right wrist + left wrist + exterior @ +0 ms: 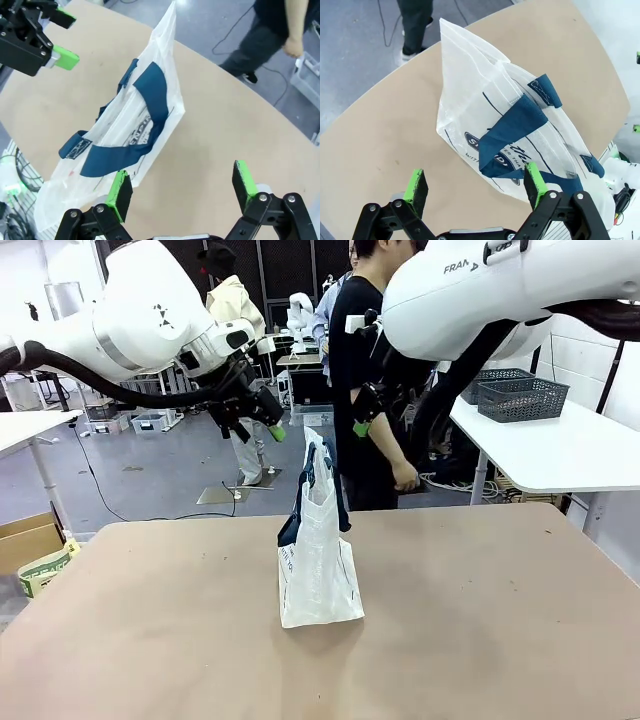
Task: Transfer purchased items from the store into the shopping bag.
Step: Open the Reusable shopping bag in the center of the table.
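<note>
"FRAN" in black on right arm [462,298]; navy print on shopping bag [470,95] too creased to read.

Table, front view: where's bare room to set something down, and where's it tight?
Bare tabletop on both sides of the shopping bag, out to the left and right edges, plus the near strip in front of it. Tight: around the bag's handles, flanked by the open left tool and open right tool.
</note>
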`<state>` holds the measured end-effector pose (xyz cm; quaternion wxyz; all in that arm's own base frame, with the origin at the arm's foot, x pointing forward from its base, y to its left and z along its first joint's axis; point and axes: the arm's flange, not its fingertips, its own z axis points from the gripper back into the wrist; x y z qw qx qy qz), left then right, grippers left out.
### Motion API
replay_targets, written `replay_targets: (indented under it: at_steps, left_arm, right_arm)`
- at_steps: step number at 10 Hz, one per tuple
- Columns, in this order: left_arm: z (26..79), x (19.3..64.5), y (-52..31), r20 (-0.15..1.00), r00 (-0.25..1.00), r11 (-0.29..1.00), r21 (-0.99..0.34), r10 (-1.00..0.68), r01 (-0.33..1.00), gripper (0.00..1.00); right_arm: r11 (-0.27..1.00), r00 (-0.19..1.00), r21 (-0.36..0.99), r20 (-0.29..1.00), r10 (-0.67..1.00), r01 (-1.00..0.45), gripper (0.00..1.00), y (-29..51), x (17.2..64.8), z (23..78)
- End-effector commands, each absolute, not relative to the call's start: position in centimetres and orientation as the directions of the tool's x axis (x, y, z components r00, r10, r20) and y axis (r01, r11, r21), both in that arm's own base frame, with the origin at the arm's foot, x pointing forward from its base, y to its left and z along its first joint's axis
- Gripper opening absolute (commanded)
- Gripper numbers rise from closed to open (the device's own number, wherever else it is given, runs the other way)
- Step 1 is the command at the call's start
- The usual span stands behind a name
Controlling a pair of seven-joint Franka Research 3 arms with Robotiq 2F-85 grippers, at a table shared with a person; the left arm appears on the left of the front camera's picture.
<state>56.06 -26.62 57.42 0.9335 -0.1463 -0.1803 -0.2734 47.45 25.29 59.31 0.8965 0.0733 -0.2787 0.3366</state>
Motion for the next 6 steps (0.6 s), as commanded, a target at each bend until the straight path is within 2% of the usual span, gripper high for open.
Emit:
replay_targets:
  at_steps: [1, 4, 6]
  left_arm:
    - [57.3, 57.2, -27.8, 0.385, 0.818, 0.816, -0.225, -0.427, 0.532, 1.0]
    - [57.3, 58.2, -27.6, 0.366, 0.863, 0.853, -0.258, -0.349, 0.454, 1.0]
    - [57.8, 58.6, -27.3, 0.396, 0.851, 0.844, -0.267, -0.345, 0.466, 1.0]
  right_arm:
    - [0.779, 0.676, 0.043, 0.528, 0.514, -0.625, 1.0, 26.6, 47.2, 58.8]
    - [0.772, 0.705, 0.08, 0.474, 0.527, -0.631, 1.0, 28.3, 46.7, 58.4]
    - [0.757, 0.701, 0.089, 0.46, 0.545, -0.647, 1.0, 30.2, 46.5, 58.2]
